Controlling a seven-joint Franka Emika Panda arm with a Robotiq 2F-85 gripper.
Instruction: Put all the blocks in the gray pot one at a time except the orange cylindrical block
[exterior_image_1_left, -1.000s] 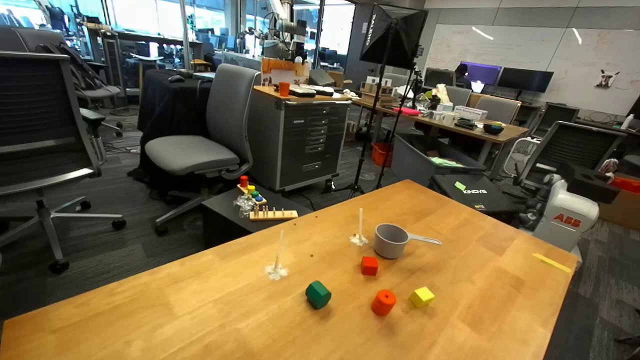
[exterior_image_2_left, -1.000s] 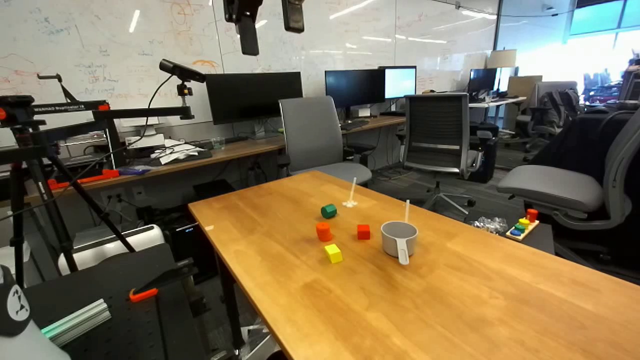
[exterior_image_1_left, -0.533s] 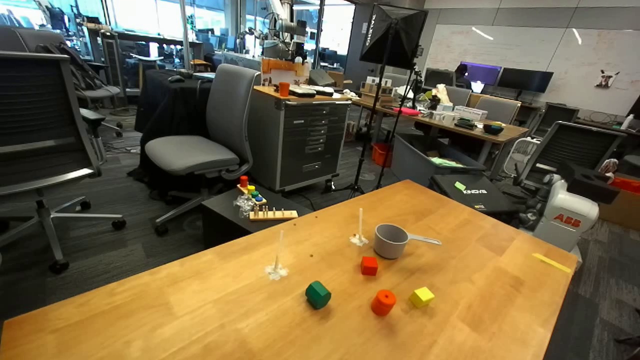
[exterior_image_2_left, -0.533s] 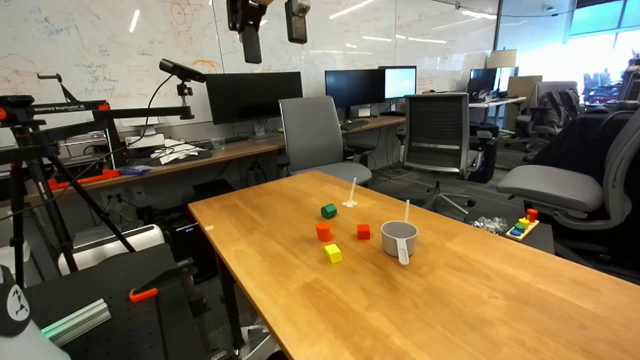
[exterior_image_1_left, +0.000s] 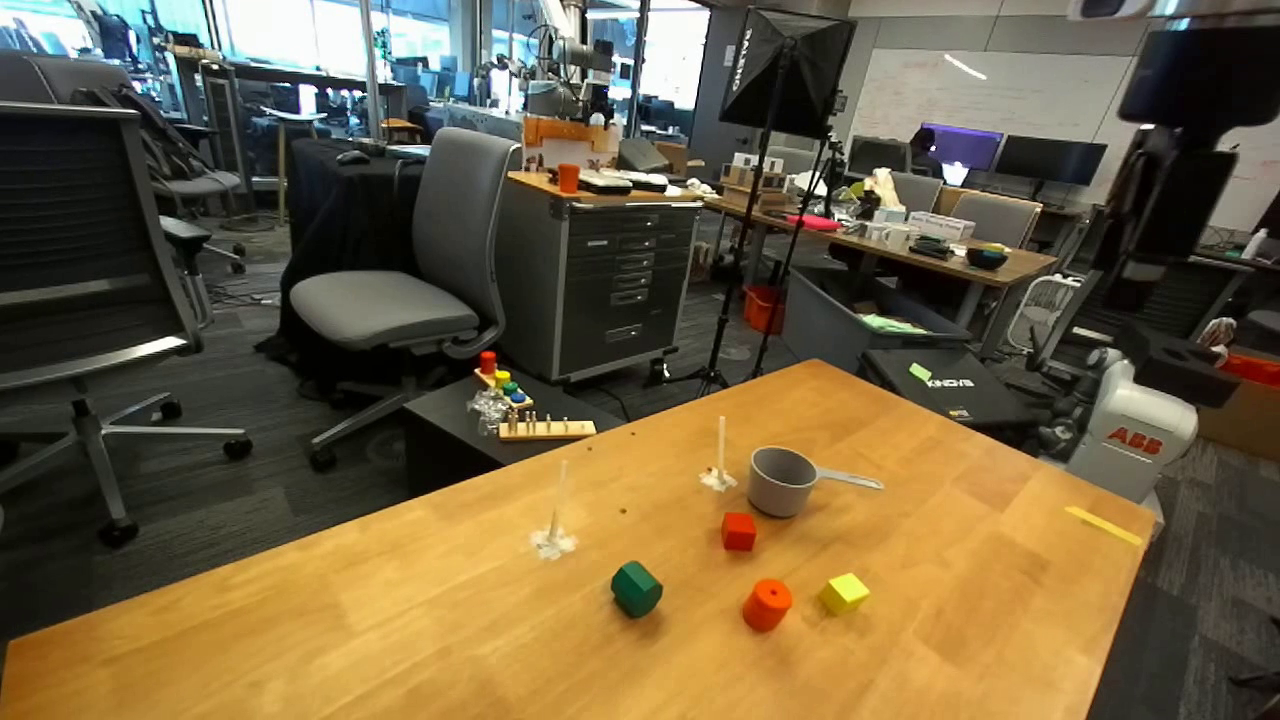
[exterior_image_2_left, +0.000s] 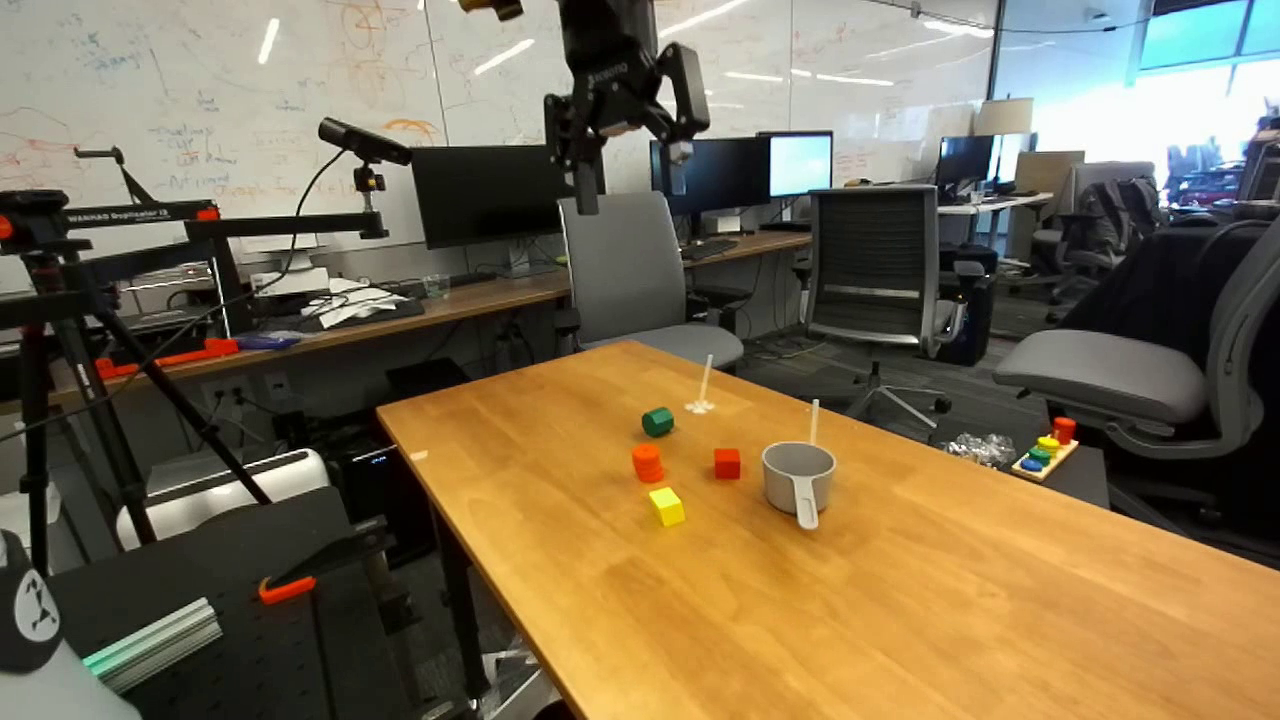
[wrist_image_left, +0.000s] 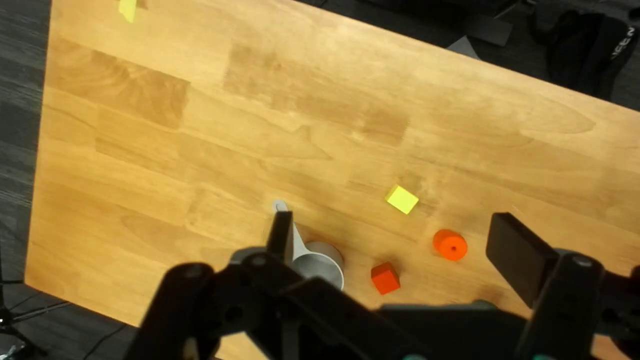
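Three to go: green block (exterior_image_1_left: 637, 590), red block (exterior_image_1_left: 739, 532), yellow block (exterior_image_1_left: 845, 594) sit apart on the table (exterior_image_1_left: 400, 640), presumably for single grasps | gray pot (exterior_image_1_left: 780, 497), red block nearest, upright to receive them, handle (exterior_image_1_left: 850, 478) pointing away from the white peg (exterior_image_1_left: 721, 448) | green block seems sideways, long axis level; orange cylindrical block (exterior_image_1_left: 767, 606) stands upright | hand (exterior_image_2_left: 632, 187) above, jaws apart, holding nothing

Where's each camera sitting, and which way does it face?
An exterior view: outside the robot, facing across the table toward a drawer cabinet; the arm's dark end shows upper right.
An exterior view: also outside, looking across the table toward a whiteboard; the fingers hang at top.
Wrist view: on the wrist, looking down at the table past the fingers.
Both exterior views share the gray pot.
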